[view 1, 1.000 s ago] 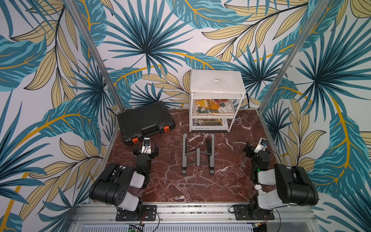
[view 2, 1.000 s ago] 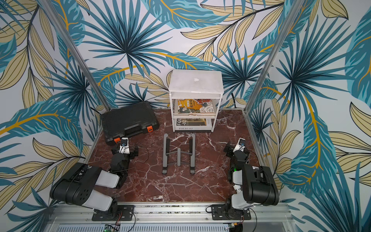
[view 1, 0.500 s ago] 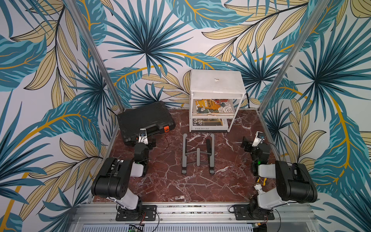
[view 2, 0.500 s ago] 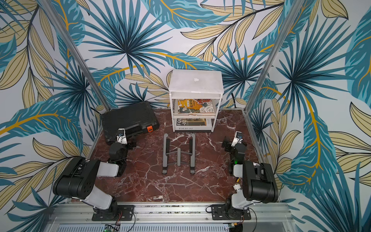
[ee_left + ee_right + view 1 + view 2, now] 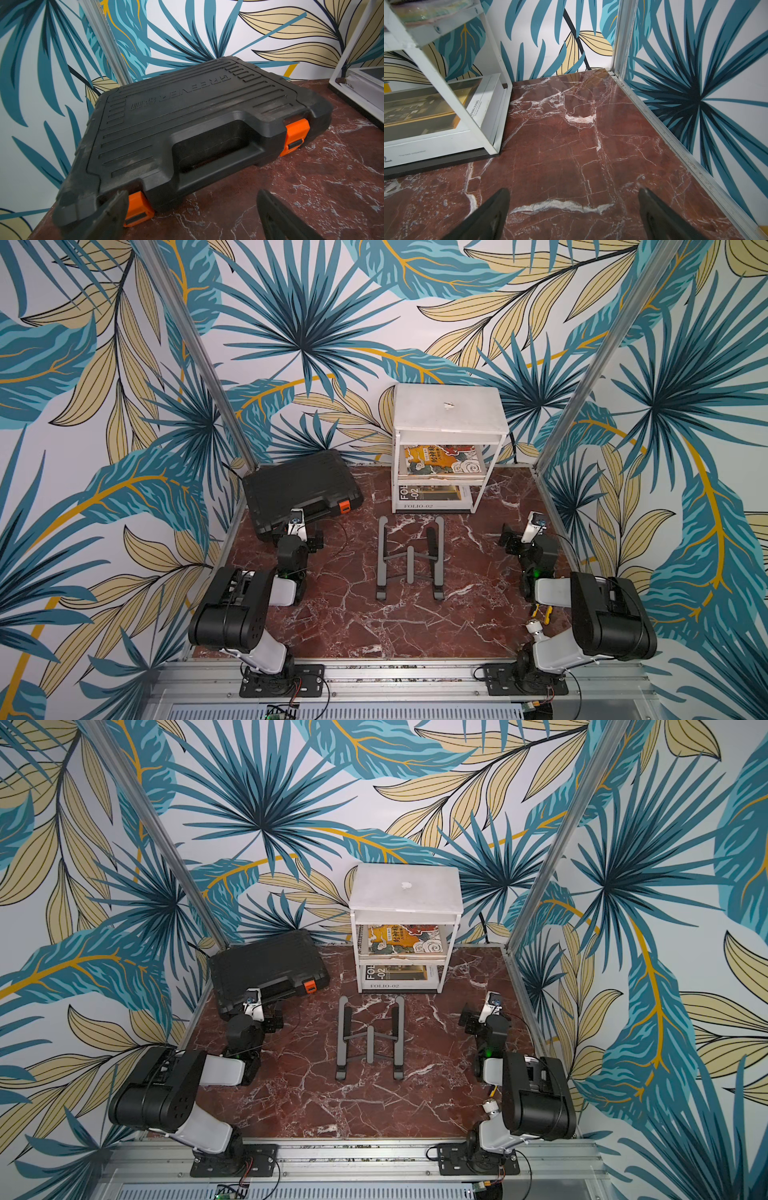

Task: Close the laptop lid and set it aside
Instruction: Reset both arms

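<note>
Left of the grey laptop stand (image 5: pixel 409 560) on the red marble counter (image 5: pixel 353 614), the black case (image 5: pixel 299 485) lies flat. The left gripper (image 5: pixel 192 193) hovers at the case's near edge, its jaws wide and empty. Behind the stand, the laptop (image 5: pixel 451 408) lies closed on top of the white shelf rack (image 5: pixel 395 477), with the laptop lid (image 5: pixel 405 888) facing up and the logo showing. Right of the stand, the right gripper (image 5: pixel 574 191) hangs over bare counter, also wide and empty.
</note>
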`<state>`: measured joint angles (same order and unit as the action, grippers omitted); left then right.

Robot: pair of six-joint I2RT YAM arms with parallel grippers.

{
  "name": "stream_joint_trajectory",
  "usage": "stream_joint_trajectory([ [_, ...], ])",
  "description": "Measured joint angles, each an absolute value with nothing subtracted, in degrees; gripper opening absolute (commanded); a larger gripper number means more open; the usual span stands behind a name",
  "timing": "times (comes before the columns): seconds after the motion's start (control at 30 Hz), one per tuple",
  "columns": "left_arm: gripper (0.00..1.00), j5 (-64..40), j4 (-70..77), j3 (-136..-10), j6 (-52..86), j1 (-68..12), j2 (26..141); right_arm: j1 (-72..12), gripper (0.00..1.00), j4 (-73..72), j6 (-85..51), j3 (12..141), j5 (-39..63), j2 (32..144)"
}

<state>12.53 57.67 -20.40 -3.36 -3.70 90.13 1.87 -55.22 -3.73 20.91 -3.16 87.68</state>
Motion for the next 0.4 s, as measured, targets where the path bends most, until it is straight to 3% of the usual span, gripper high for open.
stream_joint_trajectory([
  [0.4, 1.0, 12.36, 57.56, -20.4, -3.36, -3.7, 90.13, 0.21, 0.99, -52.05, -1.61, 22.76, -2.94, 87.68],
])
